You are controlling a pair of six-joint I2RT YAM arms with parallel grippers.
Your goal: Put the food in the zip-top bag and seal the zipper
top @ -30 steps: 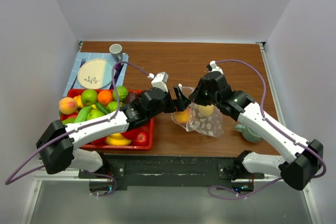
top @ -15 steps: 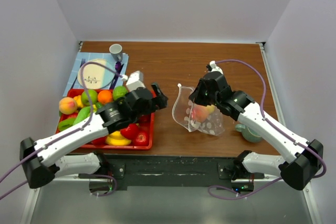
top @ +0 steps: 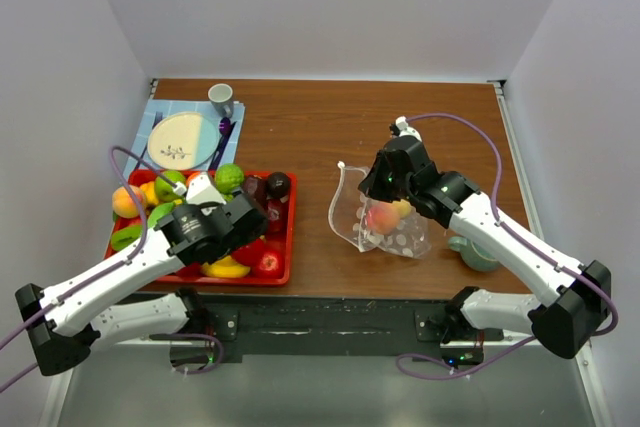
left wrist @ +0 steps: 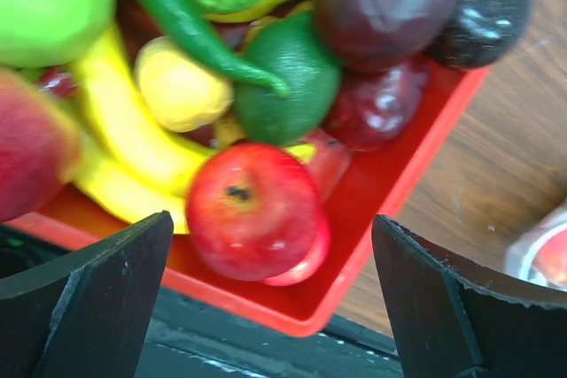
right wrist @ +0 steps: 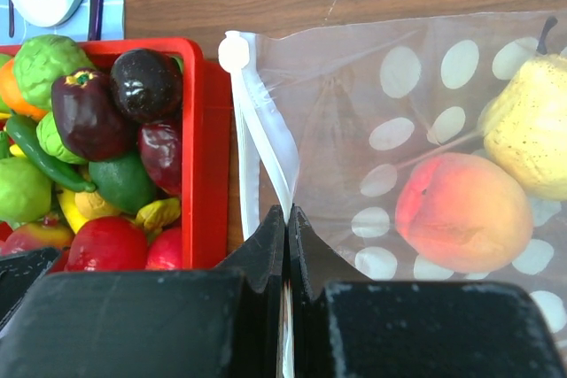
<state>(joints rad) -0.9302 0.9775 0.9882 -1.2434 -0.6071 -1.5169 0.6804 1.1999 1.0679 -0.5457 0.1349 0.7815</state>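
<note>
1. Bag (top: 395,232) sits centre-right in my top view, a peach (right wrist: 462,212) and pear (right wrist: 532,135) inside.
2. Right gripper (right wrist: 285,219) is clamped tight on its zipper (right wrist: 261,130) edge, I think.
3. Left gripper (left wrist: 270,307) gapes wide, holding nothing, over the apple (left wrist: 252,212) in the tray (left wrist: 390,192), lower left.

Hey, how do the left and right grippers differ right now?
The left gripper is open and empty; the right gripper is shut on the mouth edge of the zip-top bag. The left gripper hangs over the red tray of fruit; the right gripper is at the bag beside it. Both have black fingers.
</note>
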